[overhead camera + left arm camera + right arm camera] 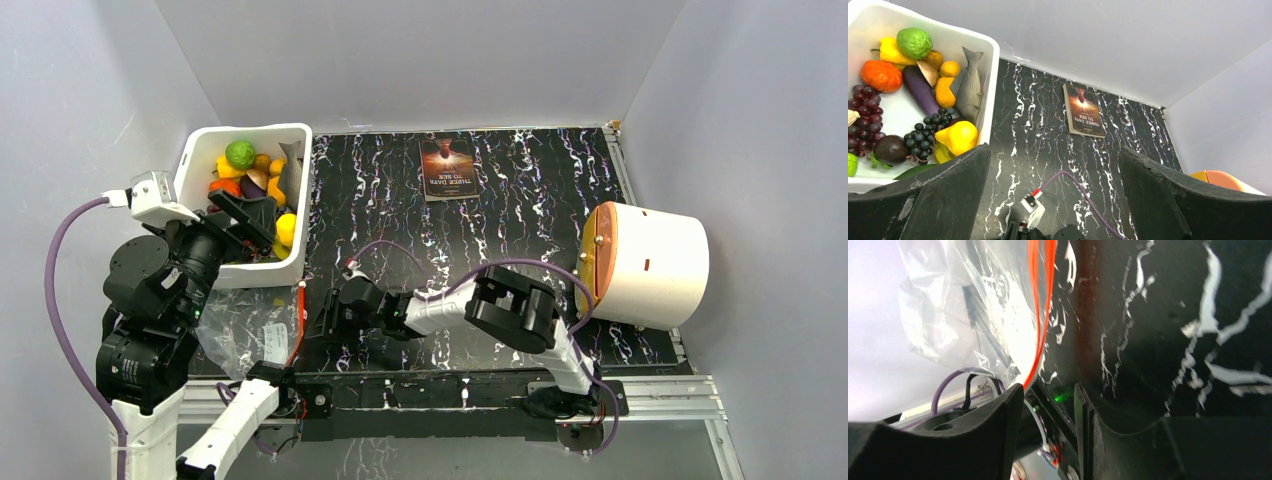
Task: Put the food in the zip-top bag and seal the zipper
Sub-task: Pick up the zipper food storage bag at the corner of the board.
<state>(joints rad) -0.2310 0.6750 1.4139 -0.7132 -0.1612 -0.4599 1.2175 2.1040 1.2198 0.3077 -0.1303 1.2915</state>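
Top external view: no food (240, 153) is packed yet, all being left in the tub (296, 135) at 10 o'clock under the wide-open left gripper (240, 215), while the unsealed zipper (300, 320) of the zip-top bag (245, 335), at 8 o'clock, is approached by the right gripper (325, 322), jaws apart.

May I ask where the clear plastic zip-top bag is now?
In the top view, the clear plastic bag lies at near left, in front of the white plastic tub, beside the right end effector.
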